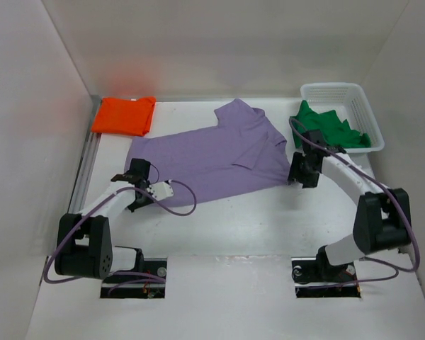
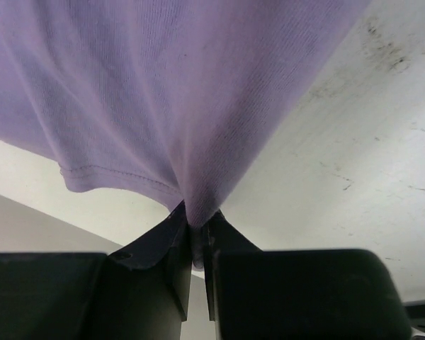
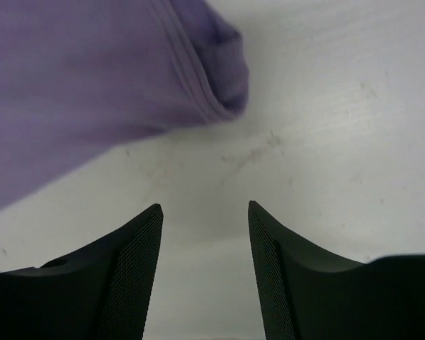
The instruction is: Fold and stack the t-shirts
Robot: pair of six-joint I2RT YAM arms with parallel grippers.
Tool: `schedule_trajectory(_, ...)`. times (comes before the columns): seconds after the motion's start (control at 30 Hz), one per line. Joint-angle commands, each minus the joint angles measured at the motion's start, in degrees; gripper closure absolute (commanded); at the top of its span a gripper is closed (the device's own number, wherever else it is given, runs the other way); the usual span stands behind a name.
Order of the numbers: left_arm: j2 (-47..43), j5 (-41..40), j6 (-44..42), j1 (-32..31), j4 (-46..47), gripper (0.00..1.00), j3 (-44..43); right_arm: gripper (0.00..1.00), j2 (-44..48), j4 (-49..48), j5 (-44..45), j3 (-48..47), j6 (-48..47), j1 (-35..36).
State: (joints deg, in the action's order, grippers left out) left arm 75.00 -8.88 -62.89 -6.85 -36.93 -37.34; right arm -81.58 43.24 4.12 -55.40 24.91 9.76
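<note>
- We log the lavender t-shirt spread flat mid-table, slanting from 8 o'clock to 1 o'clock. The orange t-shirt lies folded at 10 o'clock. The green t-shirt is heaped in the white lattice basket at 2 o'clock.
- Left gripper: clenched on a pinch of lavender cloth just beside the stitched hem — the fabric tents up out of the jaws.
- Right gripper: jaws apart, nothing between them. A rolled, seamed edge of the same shirt lies near, at 11 o'clock from the fingertips, not touching.
- Handling, our judgement: fine ribbed knit, thin, light and limp. It should sag from any single pinch; it is neither slippery nor fragile.
- Best hold, we think: hems and seamed corners — thicker cloth, one per gripper.
- Table: matte white, scuffed.
</note>
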Motion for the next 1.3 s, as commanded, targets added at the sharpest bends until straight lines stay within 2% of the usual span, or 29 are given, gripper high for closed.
schedule_trajectory(0.0, -1.09, 0.01, -0.21, -0.14, 0.01, 0.92, -0.10, 0.43, -6.46, -7.20, 1.24, -6.11, 0.05, -1.54)
schedule_trajectory(0.13, -1.26, -0.08, -0.39, 0.66, 0.71, 0.92, -0.19, 0.38, -13.85, -8.26, 0.80, -9.64, 0.06, -2.25)
schedule_trajectory(0.3, -1.35, -1.31, -0.48, 0.83, 2.91, 0.92, 1.30, 0.42, -17.82, -9.05, 1.24, -10.61, 0.06, -4.00)
schedule_trajectory(0.37, -1.35, -1.31, -0.48, 1.01, 3.18, 0.92, 1.48, 0.54, -18.96, -9.06, 0.81, -10.61, -0.21, -4.62)
schedule_trajectory(0.47, -1.17, -0.96, -0.21, 1.80, 3.27, 0.93, 1.22, 0.94, -18.97, -8.70, 0.45, -9.74, -0.38, -4.36)
schedule_trajectory(0.5, -1.35, -0.78, -0.21, 2.15, 3.00, 0.96, 0.96, 1.00, -17.92, -8.62, 0.62, -8.95, -0.38, -4.36)
schedule_trajectory(0.6, -3.01, 0.01, -0.65, 3.90, 0.64, 1.00, -0.27, 1.00, -10.82, -6.78, 0.98, -4.04, 0.14, -3.74)
schedule_trajectory(0.73, -5.21, 1.50, -0.83, 5.75, -5.51, 1.00, -1.15, 1.00, -0.53, 0.07, 0.28, 2.39, 1.81, -0.76)
schedule_trajectory(0.93, -6.89, 0.62, 0.31, 3.82, -13.69, 1.00, -1.15, 1.00, 9.32, 19.48, 2.12, 5.03, 5.24, 6.80)
schedule_trajectory(1.0, -6.89, -0.51, 1.01, 3.04, -14.92, 0.99, -0.81, 1.00, 11.52, 22.66, 1.25, 5.13, 6.55, 8.99)
schedule_trajectory(1.13, -6.80, -3.15, 2.33, 1.01, -15.81, 0.95, 0.08, 0.98, 8.47, 29.25, -2.53, 3.28, 6.47, 11.19)
schedule_trajectory(1.27, -6.80, -4.29, 3.12, -0.48, -16.16, 0.93, 0.08, 0.98, 7.49, 34.70, -0.34, 2.31, 7.52, 14.10)
